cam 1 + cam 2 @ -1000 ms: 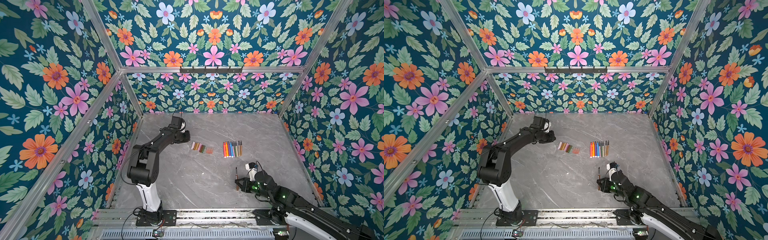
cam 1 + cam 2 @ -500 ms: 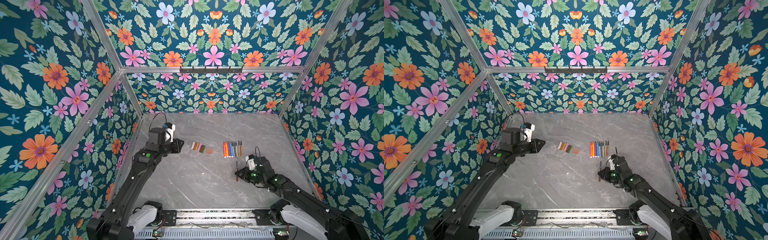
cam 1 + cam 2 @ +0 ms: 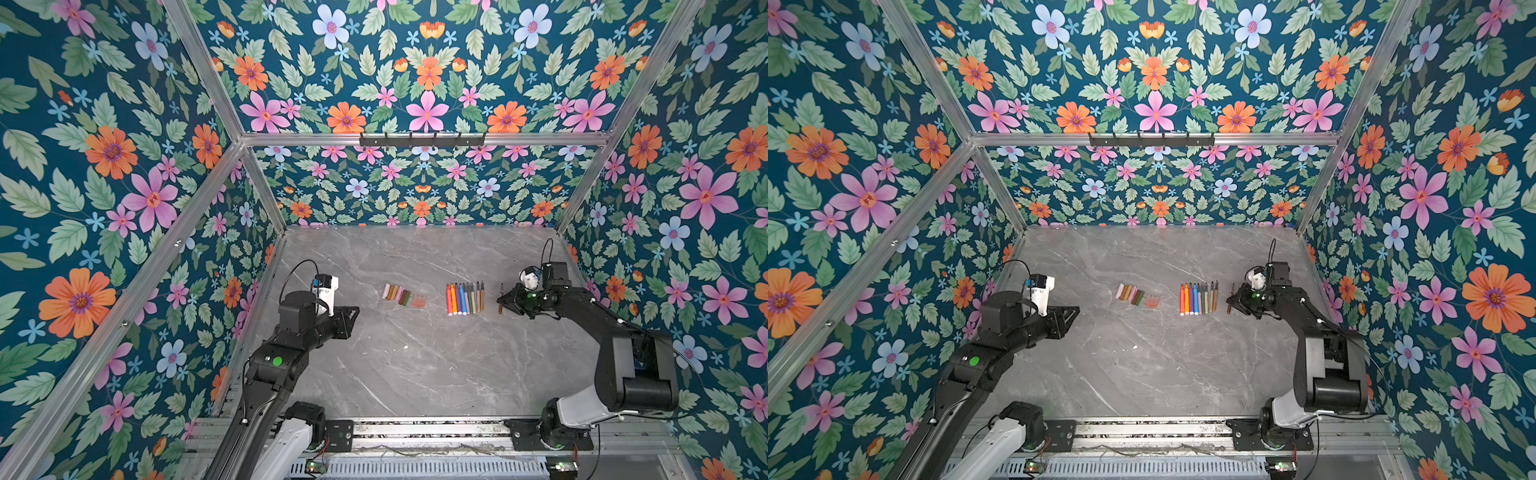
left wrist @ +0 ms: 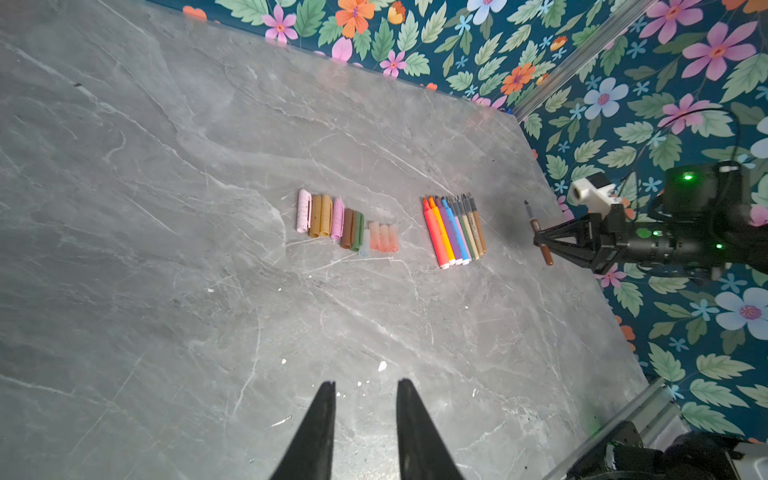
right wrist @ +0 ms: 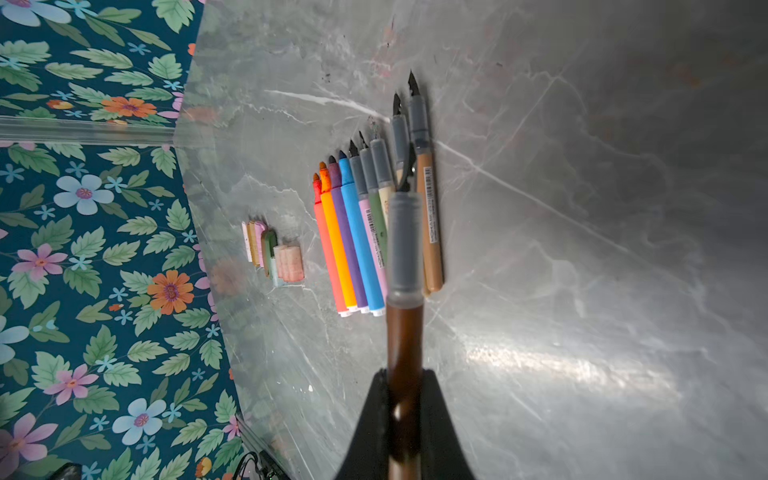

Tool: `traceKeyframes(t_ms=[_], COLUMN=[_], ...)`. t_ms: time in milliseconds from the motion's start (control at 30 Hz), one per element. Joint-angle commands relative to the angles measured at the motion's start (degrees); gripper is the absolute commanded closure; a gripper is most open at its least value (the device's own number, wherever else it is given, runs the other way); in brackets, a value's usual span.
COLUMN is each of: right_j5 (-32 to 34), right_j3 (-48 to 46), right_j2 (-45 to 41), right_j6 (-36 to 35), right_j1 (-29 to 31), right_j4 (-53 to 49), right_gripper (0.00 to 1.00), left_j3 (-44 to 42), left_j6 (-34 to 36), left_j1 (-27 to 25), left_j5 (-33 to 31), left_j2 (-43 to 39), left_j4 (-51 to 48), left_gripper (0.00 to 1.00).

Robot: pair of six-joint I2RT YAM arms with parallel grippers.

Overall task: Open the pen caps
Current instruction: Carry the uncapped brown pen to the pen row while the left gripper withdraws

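Right gripper (image 5: 405, 376): fingers clamped on the uncapped brown pen (image 5: 405, 332), near the row of pens (image 3: 465, 298).
Left gripper (image 4: 365, 388): fingers apart, empty.
Pen caps (image 3: 403, 296): lined up on the table (image 4: 166, 291), left of the pens.

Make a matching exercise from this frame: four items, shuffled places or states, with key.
1. brown pen
2. pen caps
3. left gripper
4. row of pens

A. open, holding nothing
B. uncapped, side by side on the table
C. clamped in the right gripper
D. left of the row of pens, in both top views

Pairs: 1-C, 2-D, 3-A, 4-B
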Motion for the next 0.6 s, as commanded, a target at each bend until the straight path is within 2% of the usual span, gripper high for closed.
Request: traceKeyframes(t_ms=[0, 233, 400, 567], right_j5=[0.7, 5.3, 1.9, 1.4], right_j3=[2.6, 5.5, 6.6, 7.4], right_j2=[4.3, 12.8, 17.4, 19.0], right_j6=[-2.4, -5.2, -3.3, -1.8], right_j1=[0.0, 0.0, -0.2, -0.1], right_j4=[0.5, 0.5, 3.8, 5.0], right_gripper=[1.00, 1.00, 1.00, 1.00], left_j3=[0.2, 0.1, -0.1, 0.0], left_j6=[0.3, 0.6, 0.7, 0.7], left_j1=[0.1, 0.0, 0.1, 0.0], left_j5=[-0.6, -0.3, -0.3, -0.4], left_j2=[-0.5, -1.7, -2.7, -2.0], left_j4=[1.1, 1.0, 1.1, 1.2], left_gripper=[0.71, 0.71, 0.70, 0.70])
